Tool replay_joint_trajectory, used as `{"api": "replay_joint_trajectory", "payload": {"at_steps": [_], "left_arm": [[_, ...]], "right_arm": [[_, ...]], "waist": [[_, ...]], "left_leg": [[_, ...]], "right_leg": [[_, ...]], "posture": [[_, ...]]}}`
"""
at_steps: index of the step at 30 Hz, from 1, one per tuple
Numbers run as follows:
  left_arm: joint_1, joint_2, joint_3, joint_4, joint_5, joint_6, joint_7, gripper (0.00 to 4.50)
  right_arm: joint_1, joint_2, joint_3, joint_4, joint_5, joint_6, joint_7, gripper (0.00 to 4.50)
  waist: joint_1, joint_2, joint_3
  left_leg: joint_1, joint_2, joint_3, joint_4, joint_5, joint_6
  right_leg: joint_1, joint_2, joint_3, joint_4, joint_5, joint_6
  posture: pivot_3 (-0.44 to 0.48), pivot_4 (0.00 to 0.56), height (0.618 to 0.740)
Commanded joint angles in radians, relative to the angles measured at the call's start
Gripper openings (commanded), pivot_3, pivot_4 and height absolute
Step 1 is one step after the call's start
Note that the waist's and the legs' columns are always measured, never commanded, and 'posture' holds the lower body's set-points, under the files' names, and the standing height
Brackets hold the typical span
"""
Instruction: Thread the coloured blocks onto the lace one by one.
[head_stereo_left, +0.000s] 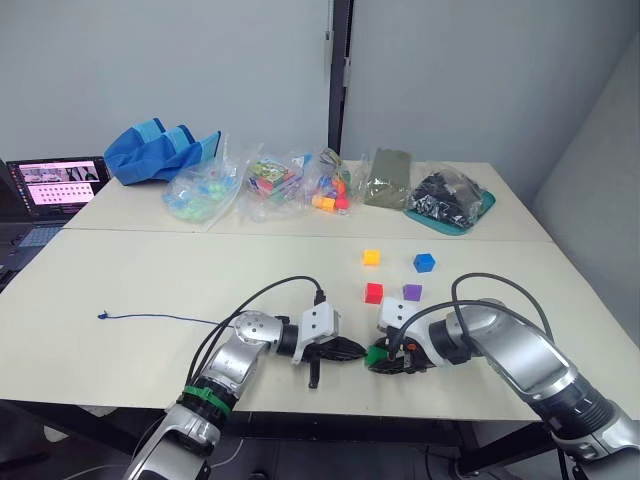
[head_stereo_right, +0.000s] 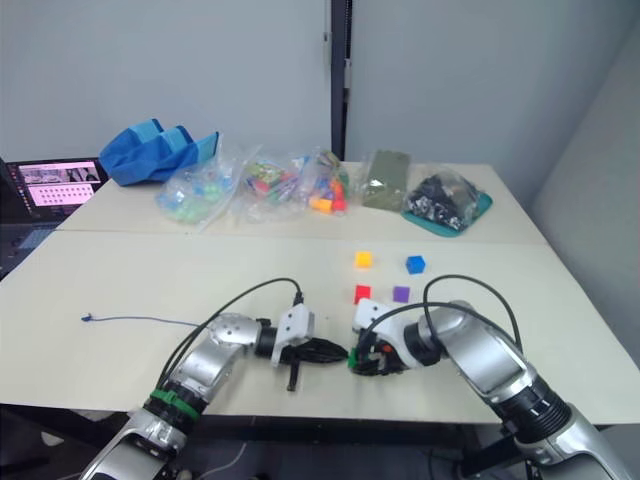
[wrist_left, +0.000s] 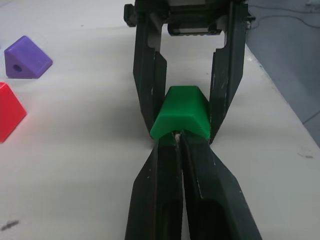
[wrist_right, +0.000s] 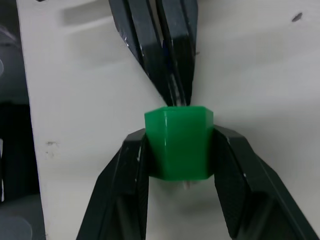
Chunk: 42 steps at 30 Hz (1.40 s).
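green block (wrist_right: 178, 142) pinched upright near table's front edge; red (head_stereo_left: 373, 292), purple (head_stereo_left: 411, 292), yellow-orange (head_stereo_left: 371, 257), blue (head_stereo_left: 424, 262) cubes behind.

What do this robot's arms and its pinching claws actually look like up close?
Both arms are rounded silver-grey metal shells with black joints. The left arm wears a green band near its lower end. A white boxy block sits at each wrist, and thick black cables loop from the arms to those blocks. The left gripper and right gripper each carry two slim, flat black fingers that taper toward the tips.

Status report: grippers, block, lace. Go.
Right gripper clamps green block. Left gripper shut on lace tip, at the block's hole. Nothing in the way.
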Motion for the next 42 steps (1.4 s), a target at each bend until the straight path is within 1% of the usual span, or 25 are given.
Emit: {"api": "replay_joint_trajectory", "payload": {"at_steps": [1, 3, 6, 9, 13, 16, 20, 24, 25, 28, 32, 37, 39, 40, 42], "left_arm": [[-0.01, -0.016, -0.003, -0.003, 0.001, 0.001, 0.011, 0.0], [-0.006, -0.002, 0.004, -0.021, -0.013, 0.031, -0.003, 0.68], [0.003, 0.065, 0.007, -0.056, 0.002, 0.016, -0.032, 1.57], [0.005, 0.099, 0.006, -0.063, 0.001, 0.032, -0.043, 2.6], [0.005, 0.121, -0.002, -0.035, 0.021, 0.024, -0.026, 2.61], [0.001, 0.119, 0.001, -0.019, 0.022, 0.021, -0.022, 2.61], [-0.002, 0.112, 0.002, -0.02, 0.008, 0.031, -0.038, 1.46], [-0.005, 0.103, -0.001, -0.023, -0.001, 0.046, -0.048, 0.16], [-0.006, 0.095, -0.002, -0.026, -0.011, 0.061, -0.056, 0.0], [-0.011, 0.055, -0.015, -0.046, -0.022, 0.106, -0.05, 0.0], [-0.022, 0.023, -0.025, -0.036, 0.005, 0.102, -0.027, 0.0], [-0.026, 0.022, -0.033, -0.033, 0.015, 0.125, -0.031, 0.0], [-0.03, 0.024, -0.008, -0.04, -0.008, 0.141, -0.029, 0.6], [-0.032, 0.026, -0.001, -0.043, -0.014, 0.146, -0.03, 0.81], [-0.032, 0.032, 0.005, -0.051, -0.018, 0.148, -0.034, 1.5]], "right_arm": [[-0.007, 0.013, 0.005, -0.033, 0.014, 0.003, -0.007, 1.27], [-0.005, 0.012, 0.004, -0.034, 0.016, 0.003, -0.009, 1.27], [0.002, 0.01, 0.0, -0.034, 0.017, 0.001, -0.012, 1.27], [0.001, 0.01, 0.0, -0.031, 0.019, 0.0, -0.016, 1.27], [-0.001, 0.017, 0.004, -0.025, 0.018, -0.003, -0.024, 1.27], [-0.003, 0.022, 0.005, -0.021, 0.016, -0.006, -0.028, 1.27], [-0.003, 0.024, 0.006, -0.02, 0.015, -0.009, -0.031, 1.27], [-0.004, 0.027, 0.007, -0.017, 0.014, -0.011, -0.032, 1.27], [-0.004, 0.027, 0.008, -0.017, 0.013, -0.012, -0.033, 1.27], [-0.002, 0.029, 0.01, -0.018, 0.012, -0.013, -0.035, 1.27], [-0.002, 0.03, 0.01, -0.018, 0.011, -0.014, -0.036, 1.27], [-0.002, 0.03, 0.01, -0.018, 0.011, -0.015, -0.036, 1.27], [-0.001, 0.03, 0.009, -0.017, 0.011, -0.015, -0.037, 1.27], [-0.001, 0.03, 0.009, -0.017, 0.011, -0.016, -0.038, 1.27], [-0.001, 0.03, 0.008, -0.019, 0.011, -0.015, -0.039, 1.27]], "waist": [[0.0, 0.0, 0.0], [0.0, 0.0, 0.0], [-0.005, 0.0, 0.0], [-0.006, 0.0, 0.0], [-0.001, 0.0, 0.0], [0.0, 0.0, 0.0], [0.001, 0.0, 0.0], [0.0, 0.0, 0.0], [0.0, 0.0, 0.0], [0.0, 0.0, 0.0], [-0.001, 0.0, 0.0], [0.001, 0.0, 0.0], [0.0, 0.0, 0.0], [0.0, 0.0, 0.0], [0.0, 0.0, 0.0]], "left_leg": [[0.0, 0.0, 0.0, 0.0, 0.0, 0.0], [0.0, 0.0, 0.0, 0.0, 0.0, 0.0], [0.0, 0.0, 0.0, 0.0, 0.0, 0.0], [0.0, 0.0, 0.0, -0.001, 0.0, 0.0], [0.0, 0.0, 0.0, 0.0, 0.0, 0.0], [0.0, 0.0, 0.0, 0.0, 0.0, 0.0], [0.0, 0.0, 0.0, 0.0, 0.0, 0.0], [0.0, 0.0, 0.0, 0.0, 0.0, 0.0], [0.0, 0.0, 0.0, 0.0, 0.0, 0.0], [0.0, 0.0, 0.0, 0.0, 0.0, 0.0], [0.0, 0.0, 0.0, 0.0, 0.0, 0.0], [0.0, 0.0, 0.0, 0.0, 0.0, 0.0], [0.0, 0.0, 0.0, 0.0, 0.0, 0.0], [0.0, 0.0, 0.0, 0.0, 0.0, 0.0], [0.0, 0.0, 0.0, 0.0, 0.0, 0.0]], "right_leg": [[0.0, 0.0, 0.0, 0.0, 0.0, 0.0], [0.0, 0.0, 0.0, 0.0, 0.0, 0.0], [0.0, 0.0, 0.0, 0.0, 0.0, 0.0], [0.0, 0.0, 0.0, 0.001, 0.0, 0.0], [0.0, 0.0, 0.0, 0.0, 0.0, 0.0], [0.0, 0.0, 0.0, 0.0, 0.0, 0.0], [0.0, 0.0, 0.0, 0.0, 0.0, 0.0], [0.0, 0.0, 0.0, 0.0, 0.0, 0.0], [0.0, 0.0, 0.0, 0.0, 0.0, 0.0], [0.0, 0.0, 0.0, 0.0, 0.0, 0.0], [0.0, 0.0, 0.0, 0.0, 0.0, 0.0], [0.0, 0.0, 0.0, 0.0, 0.0, 0.0], [0.0, 0.0, 0.0, 0.0, 0.0, 0.0], [0.0, 0.0, 0.0, 0.0, 0.0, 0.0], [0.0, 0.0, 0.0, 0.0, 0.0, 0.0]], "posture": [[0.0, 0.15, 0.74], [0.0, 0.15, 0.74], [0.0, 0.15, 0.74], [0.0, 0.15, 0.74], [0.0, 0.15, 0.74], [0.0, 0.15, 0.74], [0.0, 0.15, 0.74], [0.0, 0.15, 0.74], [0.0, 0.15, 0.74], [0.0, 0.15, 0.74], [0.0, 0.15, 0.74], [0.0, 0.15, 0.74], [0.0, 0.15, 0.74], [0.0, 0.15, 0.74], [0.0, 0.15, 0.74]]}}
